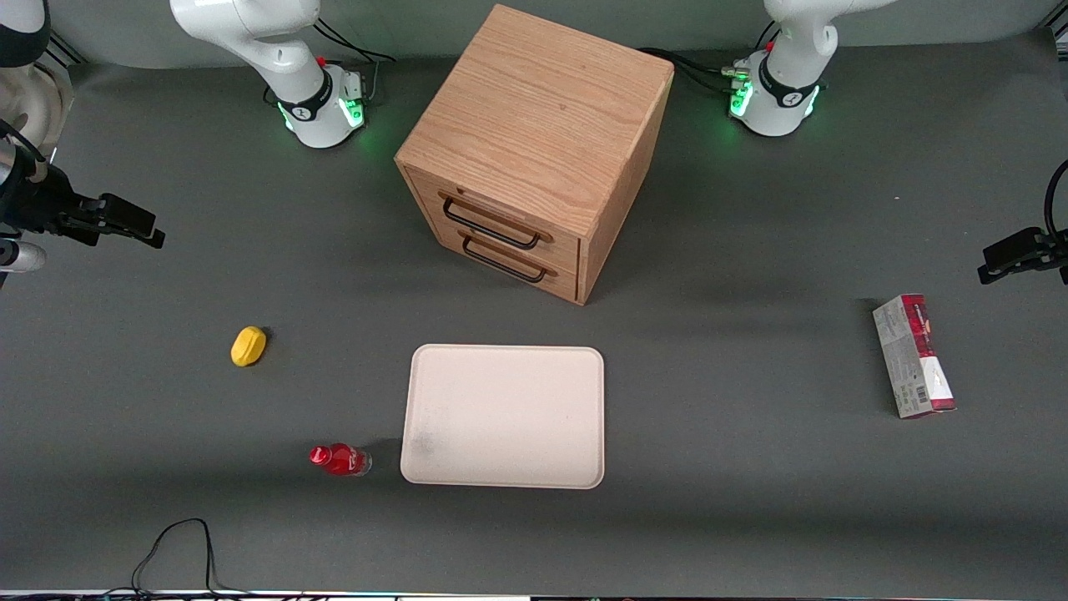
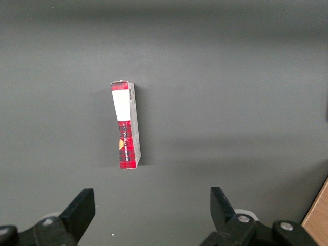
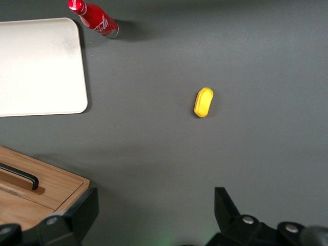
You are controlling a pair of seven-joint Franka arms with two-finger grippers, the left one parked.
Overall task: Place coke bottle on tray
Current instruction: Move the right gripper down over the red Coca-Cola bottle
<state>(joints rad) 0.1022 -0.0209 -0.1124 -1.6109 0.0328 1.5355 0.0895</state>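
At this moment I had not begun the pick: the gripper [image 1: 138, 227] hung high at the working arm's end of the table, well apart from everything, its fingers [image 3: 82, 212] spread wide with nothing between them. The bottle [image 1: 340, 459] was on the bare table just beside the tray [image 1: 503, 415], next to the tray's corner nearest the front camera on the working arm's side, not touching the rim as far as I could judge. From the wrist view the bottle [image 3: 94, 18] looked upright and seen from above at a slant, red cap toward the camera, with the tray [image 3: 39, 66] close alongside. The lemon [image 1: 248, 345] sat farther from the front camera than the bottle and out toward the working arm, clear of any path I would take. The cabinet [image 1: 538, 146] stood farther back, above the tray in the front view, and the carton [image 1: 914, 356] lay off toward the parked arm's end. I judged the step in hand to be the approach. The next move called for swinging the gripper across over the bottle, lining the open fingers either side of its body, and lowering before closing. Being small and narrow, it could tip if a finger nudged it.
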